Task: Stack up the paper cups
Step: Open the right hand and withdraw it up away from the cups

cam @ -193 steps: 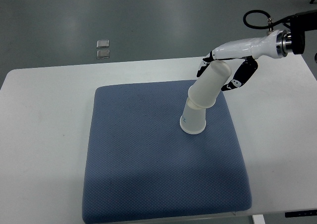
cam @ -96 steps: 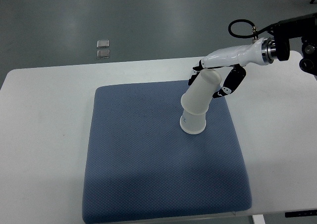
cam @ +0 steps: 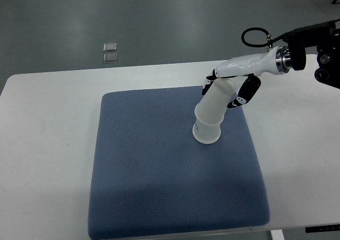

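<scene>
The right hand [cam: 231,87] reaches in from the right edge with its fingers [cam: 243,95] curled around the top cup [cam: 215,105], gripping it near the closed end. That cup is upside down and tilted, its closed end leaning up and to the right toward the hand, while its open mouth sits over the lower cup [cam: 206,132]. The lower cup stands upside down on the blue mat [cam: 159,187], in the mat's upper right part, and only its rim band shows below the top cup (the rest is covered).

The step in hand looks like the seating of one cup over the other: the two overlap at the mouth, but the top cup is not yet in line with the one beneath. The next move likely calls for the hand to bring the top cup upright, so both share one axis, and then press it straight down until it nests. Pushing while tilted could tip or slide the lower cup on the mat. After that the fingers would need to let go without dragging the stack. The left hand is out of view.
</scene>
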Robot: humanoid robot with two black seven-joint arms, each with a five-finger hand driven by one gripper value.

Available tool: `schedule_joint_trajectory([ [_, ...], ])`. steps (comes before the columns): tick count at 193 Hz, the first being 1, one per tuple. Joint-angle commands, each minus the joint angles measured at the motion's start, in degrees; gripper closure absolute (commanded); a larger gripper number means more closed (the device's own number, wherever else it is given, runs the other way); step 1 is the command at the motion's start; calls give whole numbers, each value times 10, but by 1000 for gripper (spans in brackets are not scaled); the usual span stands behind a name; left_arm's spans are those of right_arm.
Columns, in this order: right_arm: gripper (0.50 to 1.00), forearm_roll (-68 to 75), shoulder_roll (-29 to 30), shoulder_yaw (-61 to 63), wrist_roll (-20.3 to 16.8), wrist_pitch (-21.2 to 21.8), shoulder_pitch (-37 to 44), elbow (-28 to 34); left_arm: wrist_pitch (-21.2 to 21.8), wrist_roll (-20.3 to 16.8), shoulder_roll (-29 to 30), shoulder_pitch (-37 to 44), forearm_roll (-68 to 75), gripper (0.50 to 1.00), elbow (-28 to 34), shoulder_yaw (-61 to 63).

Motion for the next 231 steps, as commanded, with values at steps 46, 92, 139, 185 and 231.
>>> schedule_joint_trajectory([
  [46,601,6,-1,12,-1,-15,-6,4,0,1,0,0,0,500,0,0],
  [92,597,12,-3,62,0,-16,-30,-9,1,1,0,0,0,500,0,0],
  [139,599,143,5,216,0,-21,-132,-88,0,0,0,0,0,500,0,0],
  [185,599,374,74,305,-4,-20,-218,-184,0,1,0,0,0,500,0,0],
  [231,599,586,127,307,-54,-20,-262,-263,1,1,0,0,0,500,0,0],
])
